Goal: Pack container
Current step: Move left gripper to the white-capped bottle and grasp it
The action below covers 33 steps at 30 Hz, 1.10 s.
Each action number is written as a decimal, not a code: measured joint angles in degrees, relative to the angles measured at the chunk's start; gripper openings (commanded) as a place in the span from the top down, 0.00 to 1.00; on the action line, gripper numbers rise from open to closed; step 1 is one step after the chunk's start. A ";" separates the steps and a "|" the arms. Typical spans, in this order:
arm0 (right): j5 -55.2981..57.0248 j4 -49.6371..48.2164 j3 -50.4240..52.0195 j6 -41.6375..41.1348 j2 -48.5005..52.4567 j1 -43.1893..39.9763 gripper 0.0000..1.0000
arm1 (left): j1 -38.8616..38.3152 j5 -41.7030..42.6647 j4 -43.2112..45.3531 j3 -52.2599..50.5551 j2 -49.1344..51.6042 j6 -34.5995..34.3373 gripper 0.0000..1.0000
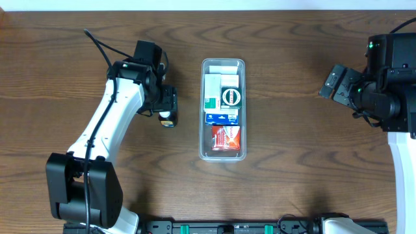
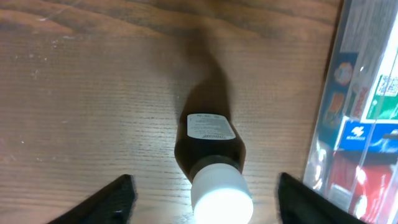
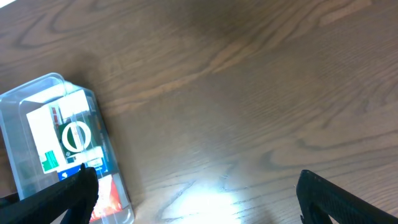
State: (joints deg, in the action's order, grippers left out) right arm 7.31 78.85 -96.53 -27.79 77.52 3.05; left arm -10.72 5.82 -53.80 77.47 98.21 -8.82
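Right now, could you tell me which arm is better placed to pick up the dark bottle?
Left. The left gripper, open, hangs over the bottle, a finger on either side, beside the container. The right gripper is far off across the table.

Clear container (image 1: 223,64) — mid-table, holding small boxes.
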 measured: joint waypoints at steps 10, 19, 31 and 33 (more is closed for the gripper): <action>0.00 0.00 0.00 -0.02 0.00 0.00 0.01 | -0.02 0.02 -1.49 -0.04 0.00 0.28 0.34; 0.00 0.00 0.00 0.00 0.00 0.00 0.01 | -2.47 0.02 -1.57 -0.04 0.00 1.03 0.30; 0.00 0.00 0.00 0.00 0.00 0.00 0.01 | -2.84 -0.24 -1.27 -0.04 0.09 1.22 0.32; 0.00 0.00 0.00 0.00 0.00 0.00 0.01 | -2.84 -0.24 -1.27 -0.04 0.55 1.25 0.36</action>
State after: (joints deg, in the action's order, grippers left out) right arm 7.31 78.85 -96.53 -27.79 77.52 3.05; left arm -13.56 5.58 -55.07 77.43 98.76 -7.57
